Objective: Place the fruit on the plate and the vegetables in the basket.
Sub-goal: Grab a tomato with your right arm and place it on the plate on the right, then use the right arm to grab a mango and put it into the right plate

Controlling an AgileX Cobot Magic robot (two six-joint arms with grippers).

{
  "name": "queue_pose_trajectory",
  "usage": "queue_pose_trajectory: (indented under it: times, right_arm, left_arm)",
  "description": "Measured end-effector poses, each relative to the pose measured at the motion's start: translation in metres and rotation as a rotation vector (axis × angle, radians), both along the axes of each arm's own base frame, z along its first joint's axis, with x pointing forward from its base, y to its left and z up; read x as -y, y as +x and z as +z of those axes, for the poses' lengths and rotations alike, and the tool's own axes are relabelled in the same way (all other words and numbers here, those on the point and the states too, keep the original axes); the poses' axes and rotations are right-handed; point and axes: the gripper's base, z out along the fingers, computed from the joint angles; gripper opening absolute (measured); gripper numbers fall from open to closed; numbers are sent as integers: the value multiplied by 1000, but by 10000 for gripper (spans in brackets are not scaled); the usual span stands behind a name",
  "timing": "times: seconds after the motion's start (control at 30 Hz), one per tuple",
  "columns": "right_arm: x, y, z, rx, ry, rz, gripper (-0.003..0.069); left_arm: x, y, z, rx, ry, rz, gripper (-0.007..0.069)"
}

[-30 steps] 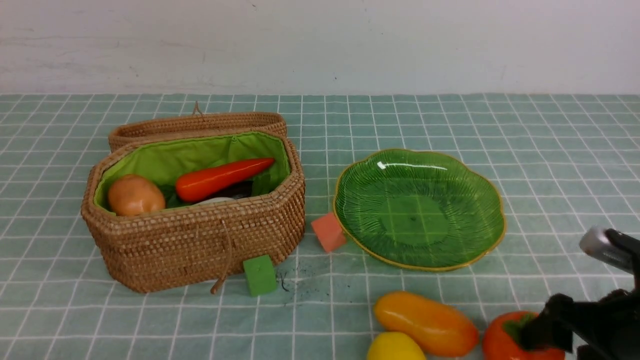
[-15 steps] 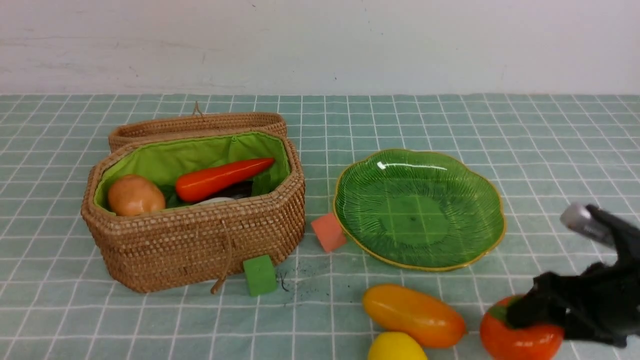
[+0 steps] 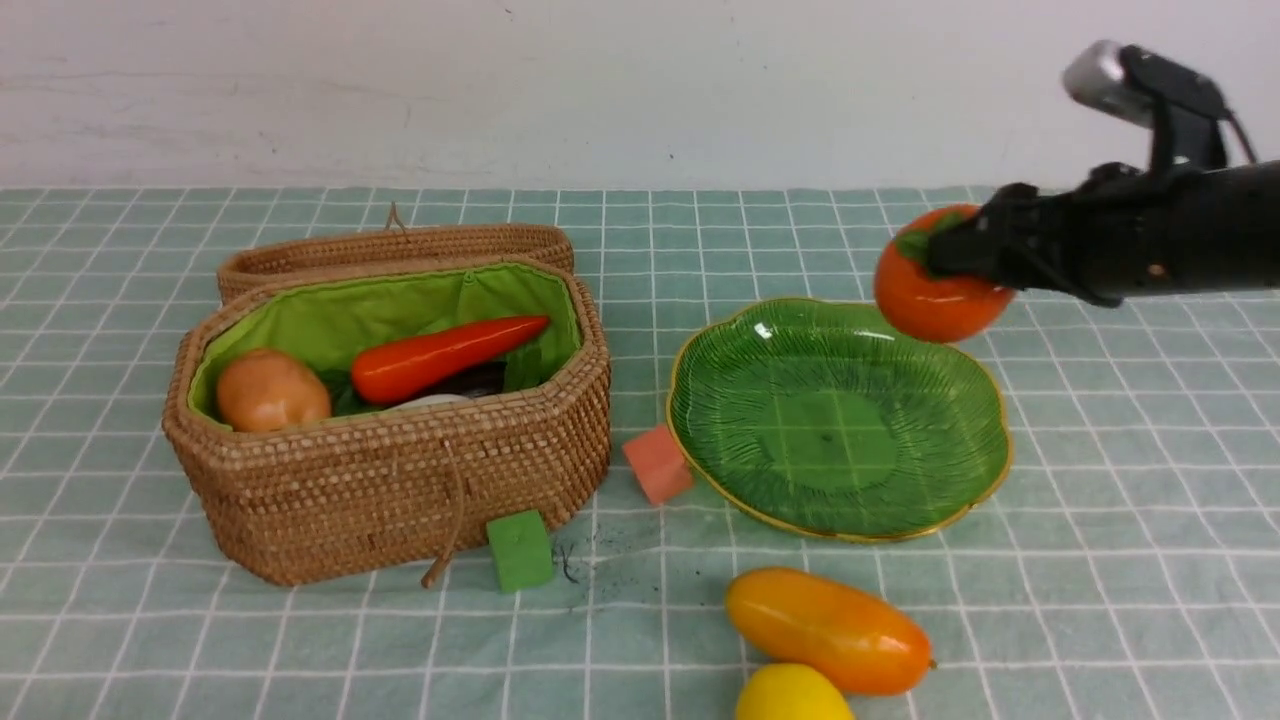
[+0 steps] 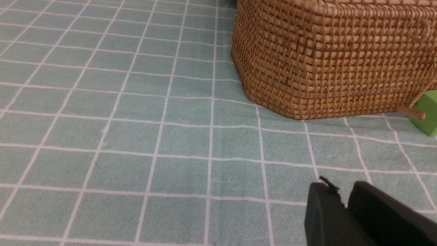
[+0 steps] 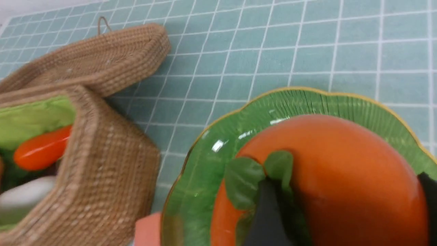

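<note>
My right gripper is shut on the orange-red persimmon and holds it in the air over the far right edge of the green glass plate; the persimmon fills the right wrist view above the plate. The mango and lemon lie on the cloth in front of the plate. The wicker basket holds the potato, the carrot and a sliver of white radish. My left gripper is shut and empty, low over the cloth near the basket.
A salmon-pink cube sits between basket and plate. A green cube sits at the basket's front, by its cord loop. The basket lid lies open behind it. A white wall bounds the far edge of the table.
My right gripper has lifted the persimmon off the cloth at the front right and carried it up and back over the plate's far right edge. The mango shifted slightly left.
</note>
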Motion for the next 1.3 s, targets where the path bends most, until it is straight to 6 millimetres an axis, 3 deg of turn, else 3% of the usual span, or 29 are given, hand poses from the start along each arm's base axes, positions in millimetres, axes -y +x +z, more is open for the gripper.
queue_pose_trajectory:
  times: [0.03,0.07,0.2,0.33,0.4,0.53,0.67,0.73,0.8,0.87,0.9,0.97,1.13,1.3]
  right_arm:
    - [0,2,-2,-2,-1,1,496]
    - [-2,18,-21,-27,-5,0,496]
    - [-1,38,-55,-79,-19,-17,496]
    - [-1,43,-75,-129,-15,-6,616]
    - [0,42,-74,-136,-5,6,665]
    - [6,37,-60,-129,9,34,676]
    - [7,12,-17,-117,10,188,657]
    - [-3,-6,3,-116,-21,308,650]
    - [-26,-29,17,-145,-58,474,638]
    - [-54,-54,22,-213,-117,626,613]
    - [-59,-57,22,-220,-135,646,611]
    - [-84,-75,13,-299,-256,732,581]
    - [-128,-91,-10,-296,-576,811,570]
    - [-147,-91,-33,-313,-695,797,585]
  left_arm:
    - [0,0,0,0,0,0,105]
    - [0,0,0,0,0,0,108]
    - [0,0,0,0,0,0,113]
    - [0,0,0,0,0,0,115]
    - [0,0,0,0,0,0,119]
    - [0,0,0,0,1,0,122]
    - [0,0,0,0,2,0,128]
    - [0,0,0,0,2,0,130]
    - [0,0,0,0,2,0,131]
    - [0,0,0,0,3,0,131]
    - [0,0,0,0,3,0,131]
    - [0,0,0,0,3,0,131]
    - [0,0,0,0,3,0,135]
    - [0,0,0,0,3,0,140]
